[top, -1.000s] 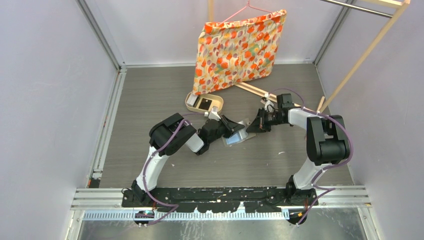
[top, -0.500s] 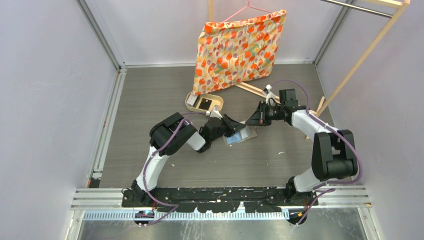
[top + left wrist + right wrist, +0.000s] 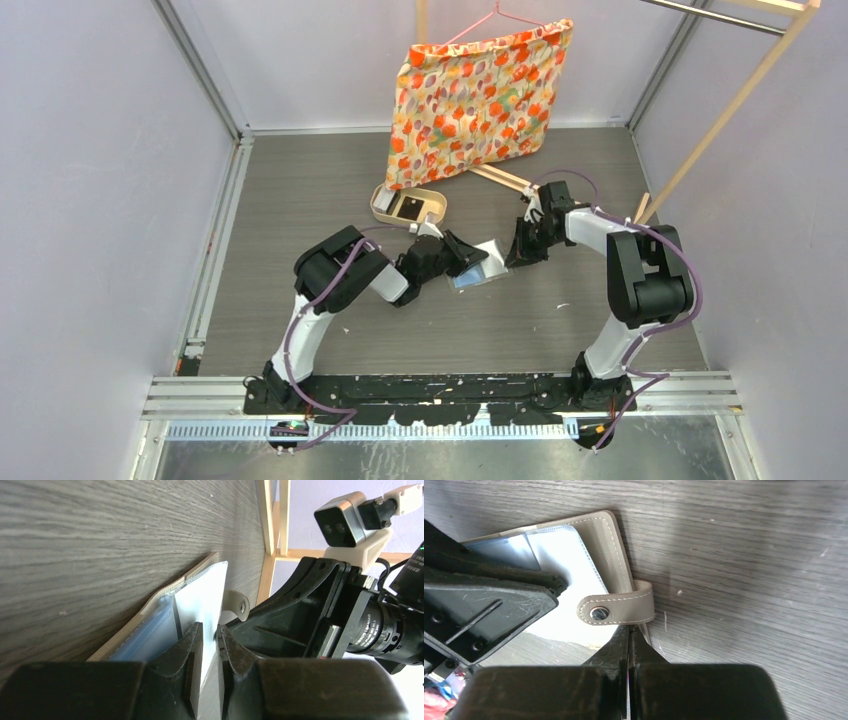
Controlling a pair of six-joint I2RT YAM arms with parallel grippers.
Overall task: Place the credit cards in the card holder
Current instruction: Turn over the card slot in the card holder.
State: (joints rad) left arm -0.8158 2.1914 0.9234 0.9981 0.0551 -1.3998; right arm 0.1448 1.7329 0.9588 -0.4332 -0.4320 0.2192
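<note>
**A:** Nearest first. What is the right gripper doing?

**B:** The right gripper (image 3: 628,630) has its jaws pressed flat together at the near edge of the flat grey stitched folding card holder (image 3: 610,545), just under its snap strap (image 3: 616,607). I read that as a pinch on the cover, pinning the holder open on the grey wood-grain table (image 3: 749,555).

**A:** And the left?

**B:** The left gripper (image 3: 210,628) reaches in from the opposite side. Its fingers are nearly together around a white pocket leaf (thin sheet visible in the slit). My guess is that it lifts the leaf so a pocket mouth gapes.

**A:** Where are the cards?

**B:** What looks like a pale bluish plastic card (image 3: 499,550) sits in a pocket beside that leaf. Farther back, a small black rectangular card (image 3: 410,208) lies in the tan oval tray (image 3: 380,207), well apart from the holder and not yet filed.

**A:** Anything beyond that?

**B:** An orange-flowered fabric (image 3: 480,95) hangs at the back wall. It plays no part in this.
</note>
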